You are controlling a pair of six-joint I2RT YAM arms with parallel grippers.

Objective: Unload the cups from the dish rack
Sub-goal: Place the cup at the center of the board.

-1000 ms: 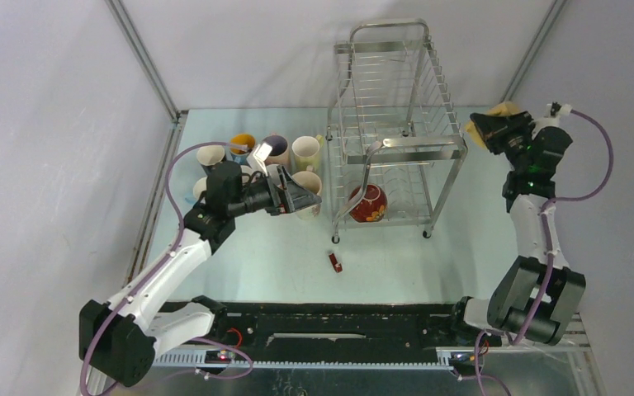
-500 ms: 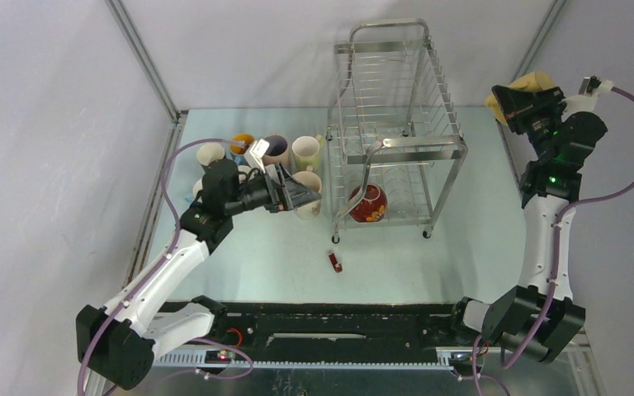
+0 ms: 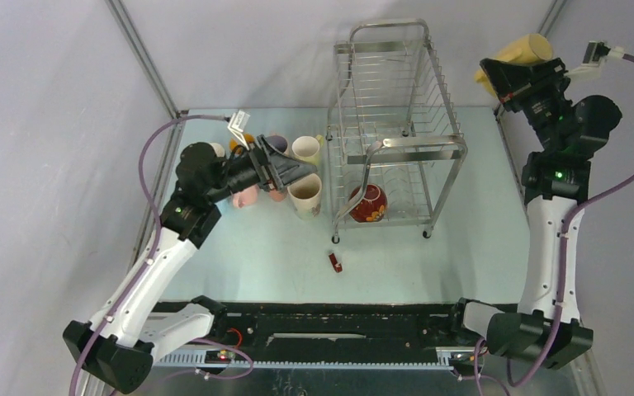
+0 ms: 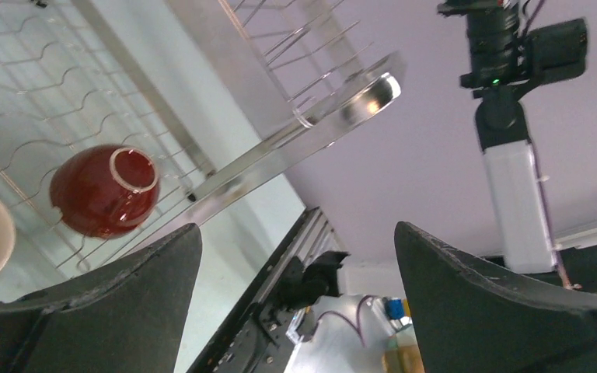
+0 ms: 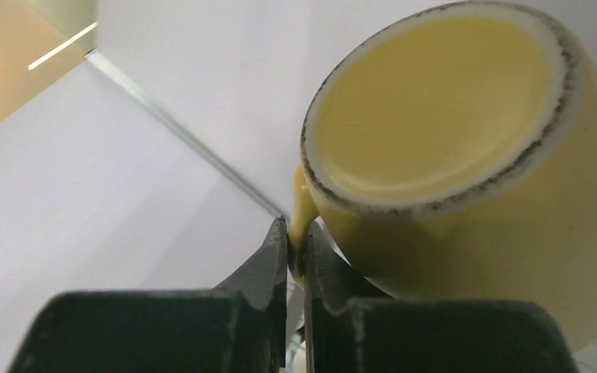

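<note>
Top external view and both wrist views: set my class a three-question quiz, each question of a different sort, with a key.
1. True or false: the right gripper is shut on a yellow mug.
2. Which mug lies in the dish rack's lower tier? A green mug; B dark red mug; C striped mug.
3. Fill in: the left gripper's jaws stand ____.
Key: 1 true; 2 B; 3 open.

Left arm [image 3: 161,256] stretched forward and to its right, left gripper [image 3: 301,171] spread wide, holding nothing, right arm [image 3: 549,239] standing tall, right gripper [image 5: 296,247] pinched tight on yellow cup [image 5: 466,155] handle
</note>
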